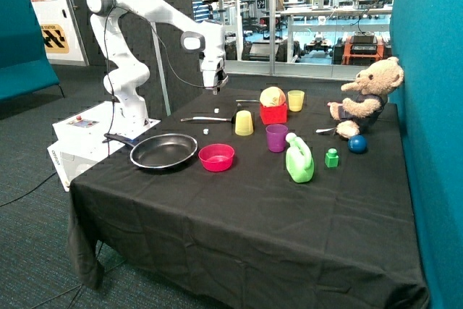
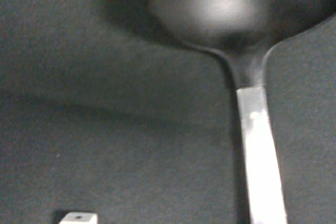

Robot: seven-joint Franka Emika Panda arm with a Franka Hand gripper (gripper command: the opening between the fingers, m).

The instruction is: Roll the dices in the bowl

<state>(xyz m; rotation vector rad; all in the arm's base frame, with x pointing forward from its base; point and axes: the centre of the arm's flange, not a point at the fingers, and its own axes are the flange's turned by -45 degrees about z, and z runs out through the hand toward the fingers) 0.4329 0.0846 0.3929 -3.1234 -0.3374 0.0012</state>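
Your gripper hangs over the desk's far edge, can't tell its finger state; both dices lie on the cloth, outside the bowl mid-desk.

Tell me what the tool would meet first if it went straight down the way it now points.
Probably the metal spoon on the black tablecloth: the wrist view looks right onto its bowl and handle. The tool hangs above that spot, with one white die close beside. Depth is unclear, so it might meet bare cloth.
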